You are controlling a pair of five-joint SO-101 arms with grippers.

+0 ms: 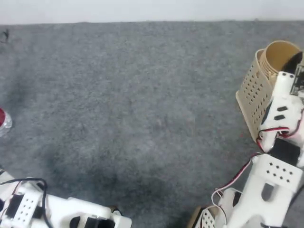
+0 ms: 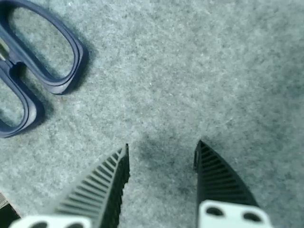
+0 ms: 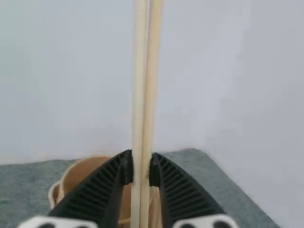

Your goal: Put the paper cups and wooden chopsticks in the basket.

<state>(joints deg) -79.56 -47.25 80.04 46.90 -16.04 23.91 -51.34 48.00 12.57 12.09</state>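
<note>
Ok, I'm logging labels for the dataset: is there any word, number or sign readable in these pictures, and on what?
No text can be read in any view.
The small board on the arm by the basket: marks, if any, too small to read.
The wooden chopsticks, paper cup and scissors: no print visible.

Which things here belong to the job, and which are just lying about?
Job:
- wooden chopsticks, gripped by the right hand
- paper cup, inside the basket

Lying about:
- scissors on the grey mat, near the open left hand
- red-topped item, far from the basket
</note>
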